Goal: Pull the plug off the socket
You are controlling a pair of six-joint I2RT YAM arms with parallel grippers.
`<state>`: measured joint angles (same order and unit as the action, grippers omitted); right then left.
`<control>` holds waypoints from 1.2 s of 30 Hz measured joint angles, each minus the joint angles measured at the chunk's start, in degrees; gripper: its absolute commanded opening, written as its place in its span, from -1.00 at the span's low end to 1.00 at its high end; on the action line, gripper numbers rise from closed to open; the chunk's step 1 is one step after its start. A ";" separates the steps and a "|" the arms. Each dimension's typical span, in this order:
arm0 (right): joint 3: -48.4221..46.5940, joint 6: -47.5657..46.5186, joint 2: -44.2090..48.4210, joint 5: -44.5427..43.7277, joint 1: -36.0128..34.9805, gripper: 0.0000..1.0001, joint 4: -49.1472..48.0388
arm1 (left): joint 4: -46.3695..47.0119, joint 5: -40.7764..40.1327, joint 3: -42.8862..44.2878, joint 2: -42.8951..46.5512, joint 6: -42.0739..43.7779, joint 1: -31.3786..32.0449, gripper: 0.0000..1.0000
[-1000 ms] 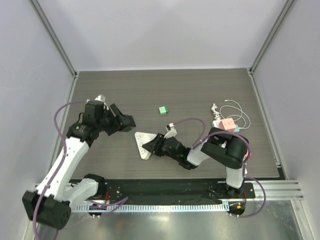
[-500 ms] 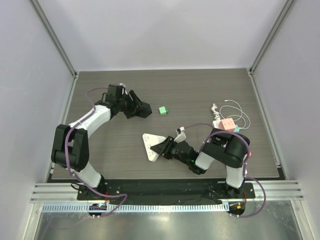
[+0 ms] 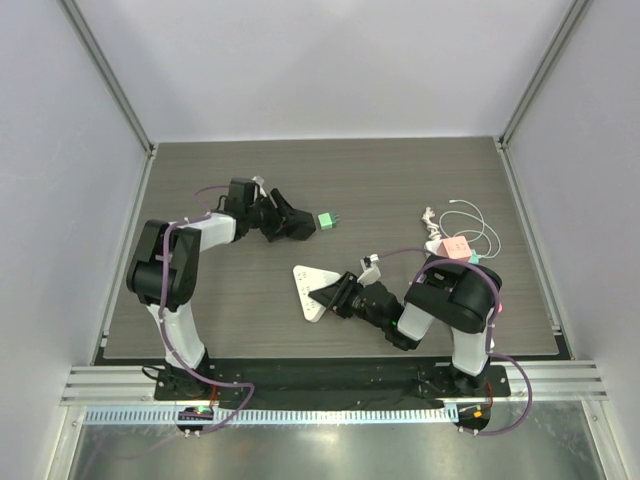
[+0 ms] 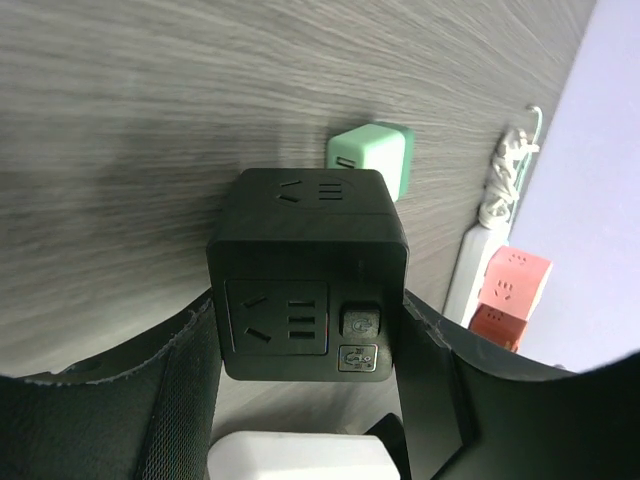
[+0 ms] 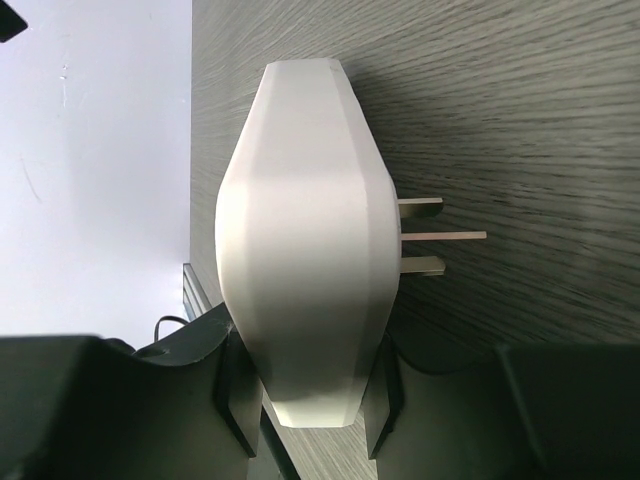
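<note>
1. We judge the pull itself done. The plug [image 5: 305, 250] shows its three prongs [image 5: 430, 236] bare, and it sits well apart from the socket [image 4: 305, 250].
2. The right gripper [image 3: 326, 297] is clamped on the plug's broad faces, low over the near middle of the table [image 3: 400, 180]. From the top view we cannot tell whether the plug touches the wood.
3. The left gripper [image 3: 291, 225] is closed around the socket, one finger on each flank, further back and left of centre. A green adapter [image 4: 368, 158] lies just beyond the socket, and we cannot tell if they touch.
4. What seems left is setting both pieces down. That calls for lowering each until it rests, then opening the jaws without nudging the green adapter.
5. The plug is smooth white plastic, a flat bevelled body that is roughly triangular from above, with thin metal prongs. The socket is a matt black cube with rounded edges, and it has slots on its top and on its near face. Both are hard and slick, so a loose grip could let them twist. The table is grey wood-grain.
</note>
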<state>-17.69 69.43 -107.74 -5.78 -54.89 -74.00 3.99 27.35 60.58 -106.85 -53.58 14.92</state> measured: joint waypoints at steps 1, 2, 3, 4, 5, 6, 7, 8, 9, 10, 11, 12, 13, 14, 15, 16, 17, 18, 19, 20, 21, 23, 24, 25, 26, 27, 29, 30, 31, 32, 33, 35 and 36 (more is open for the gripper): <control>0.00 0.00 -0.02 0.00 0.00 -0.97 -0.07 | 0.52 0.52 0.00 -0.63 -0.11 0.00 -0.84; 0.02 0.00 -0.02 0.00 0.00 -0.98 -0.09 | 1.31 1.14 0.11 -1.07 -0.04 -0.07 -0.80; 0.04 0.00 -0.02 0.00 0.00 -0.98 -0.11 | 1.42 1.20 0.31 -1.29 0.07 -0.11 -0.70; 0.07 0.00 -0.02 0.00 0.00 -0.97 -0.13 | 1.44 1.25 0.48 -1.42 0.20 -0.17 -0.63; 0.20 0.00 -0.02 0.00 0.00 -0.98 -0.24 | 1.38 1.25 0.61 -1.51 0.28 -0.24 -0.55; 0.37 0.00 -0.02 -0.02 0.00 -0.98 -0.46 | 1.31 1.22 0.87 -1.68 0.50 -0.35 -0.34; 0.59 0.00 -0.02 -0.02 0.02 -0.98 -0.72 | 1.31 1.20 1.11 -1.88 0.70 -0.46 -0.20; 0.81 0.02 -0.02 -0.02 0.02 -0.98 -1.01 | 1.31 1.20 1.29 -2.03 0.96 -0.55 -0.06; 0.98 0.04 -0.02 -0.02 0.02 -0.98 -1.18 | 1.29 1.20 1.46 -2.19 1.14 -0.70 0.20; 1.05 0.07 -0.02 -0.02 0.02 -0.98 -1.27 | 1.27 1.18 1.55 -2.19 1.29 -0.74 0.27; 1.07 0.09 -0.02 -0.02 0.02 -0.98 -1.29 | 1.09 1.05 1.57 -2.21 1.51 -0.81 0.35; 1.07 0.11 -0.02 -0.02 0.02 -0.98 -1.29 | 0.76 0.94 1.70 -2.21 1.64 -0.81 0.43; 1.07 0.11 -0.02 -0.02 0.02 -0.98 -1.31 | -0.11 0.46 2.10 -2.21 1.86 -0.81 0.45; 1.09 0.11 -0.02 -0.02 0.02 -0.98 -1.33 | -1.09 0.02 2.40 -2.21 2.05 -0.81 0.46; 1.11 0.11 -0.02 -0.02 0.02 -0.98 -1.33 | -1.95 -0.33 2.67 -2.21 2.19 -0.81 0.73; 1.11 0.11 -0.02 0.00 0.02 -0.98 -1.36 | -3.04 -0.74 3.13 -2.21 2.89 -0.81 0.75; 1.11 0.11 -0.02 0.00 0.02 -0.97 -1.36 | -4.13 -1.25 3.61 -2.21 3.10 -0.81 0.95; 1.11 0.11 -0.02 0.00 0.02 -0.98 -1.36 | -5.35 -1.84 4.11 -2.19 3.50 -0.81 0.97; 1.11 0.13 -0.02 0.00 0.02 -0.98 -1.36 | -6.25 -2.29 4.50 -2.19 3.48 -0.81 0.98; 1.11 0.13 -0.02 0.02 0.02 -0.98 -1.33 | -7.52 -2.84 5.07 -2.19 3.72 -0.81 1.00; 1.11 0.13 -0.02 0.02 0.02 -0.98 -1.33 | -8.76 -3.28 5.68 -2.19 4.13 -0.81 0.99; 1.09 0.11 -0.02 0.13 0.02 -0.98 -1.31 | -10.54 -4.13 6.69 -2.16 4.57 -0.81 0.99; 1.09 0.11 -0.02 0.17 0.02 -0.98 -1.31 | -11.17 -4.44 6.99 -2.14 4.68 -0.81 0.99; 1.09 0.11 -0.02 0.20 0.02 -0.98 -1.31 | -11.74 -4.87 7.13 -1.97 4.79 -0.83 0.99; 1.07 0.11 -0.02 0.22 0.02 -0.98 -1.29 | -12.35 -5.27 7.13 -1.60 4.85 -0.83 1.00; 1.03 0.11 -0.02 0.28 0.00 -0.98 -1.25 | -13.20 -5.64 7.13 -1.11 4.96 -0.87 0.99; 0.94 0.11 -0.02 0.42 0.00 -0.98 -1.16 | -14.71 -6.32 7.13 0.44 5.14 -1.01 0.99; 0.87 0.11 -0.02 0.46 0.00 -0.98 -1.05 | -15.43 -6.60 7.13 1.42 5.40 -1.09 0.99; 0.76 0.11 -0.04 0.46 0.00 -0.98 -0.94 | -16.00 -6.82 7.10 2.75 5.70 -1.16 0.99; 0.57 0.07 -0.04 0.52 0.00 -0.97 -0.74 | -16.39 -6.86 7.10 4.11 5.92 -1.18 1.00; 0.37 0.04 -0.04 0.59 0.00 -0.98 -0.50 | -16.76 -6.88 7.10 5.49 6.10 -1.18 0.99; -0.13 -0.02 -0.28 0.66 0.00 -0.98 -0.24 | -17.66 -6.82 7.06 9.31 6.40 -1.20 0.99; -0.48 -0.07 -0.42 0.81 0.00 -0.98 -0.04 | -18.27 -6.78 7.06 11.39 6.64 -1.20 0.99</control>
<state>-18.17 69.36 -108.16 -4.97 -54.89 -74.04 -14.28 20.58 67.64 -95.46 -46.94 13.72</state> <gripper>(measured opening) 0.413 0.996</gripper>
